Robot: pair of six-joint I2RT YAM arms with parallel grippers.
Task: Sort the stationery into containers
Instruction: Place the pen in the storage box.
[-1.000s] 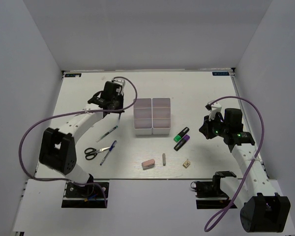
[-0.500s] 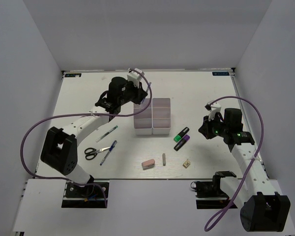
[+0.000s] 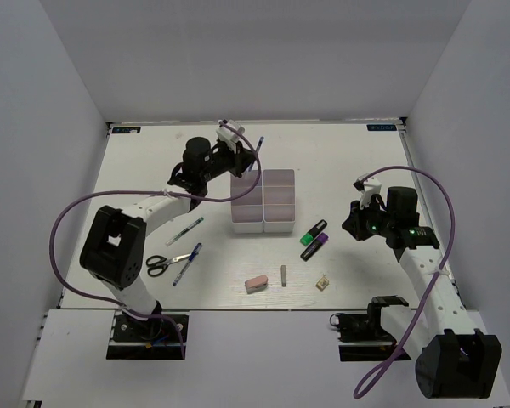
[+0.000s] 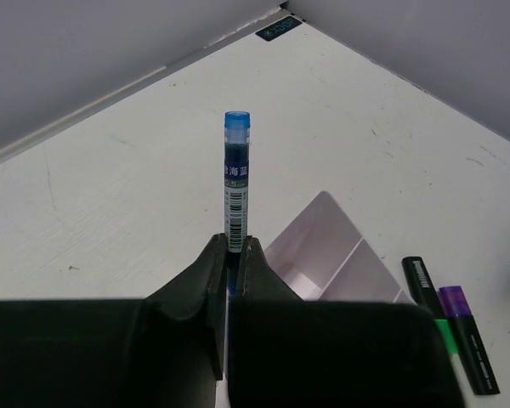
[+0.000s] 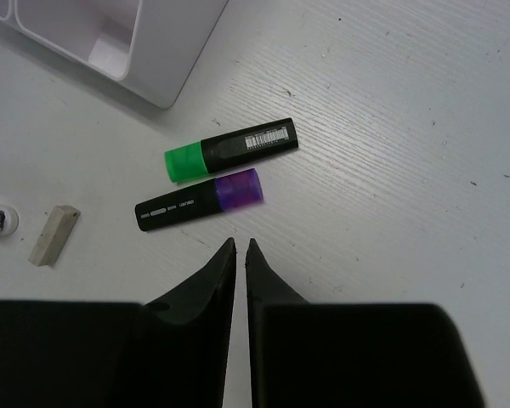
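Note:
My left gripper (image 4: 232, 242) is shut on a blue pen (image 4: 236, 183), which sticks out past the fingertips. It hangs over the back left corner of the white compartment tray (image 3: 263, 183), whose corner shows in the left wrist view as the tray (image 4: 323, 246). My right gripper (image 5: 240, 244) hovers just short of the purple highlighter (image 5: 200, 201) and green highlighter (image 5: 229, 150). Its jaws stand a narrow gap apart with nothing between them. From above, the right gripper (image 3: 354, 225) is right of both highlighters (image 3: 314, 238).
On the table left of the tray lie two pens (image 3: 185, 230) (image 3: 187, 263) and black-handled scissors (image 3: 157, 264). Near the front edge are a pink eraser (image 3: 256, 282), a grey stick (image 3: 284, 274) and a tan square piece (image 3: 323, 283). White walls enclose the table.
My left arm has swung right and carried the pen from left of the tray to its back left corner. The right gripper's jaws have parted slightly; that arm stayed put.

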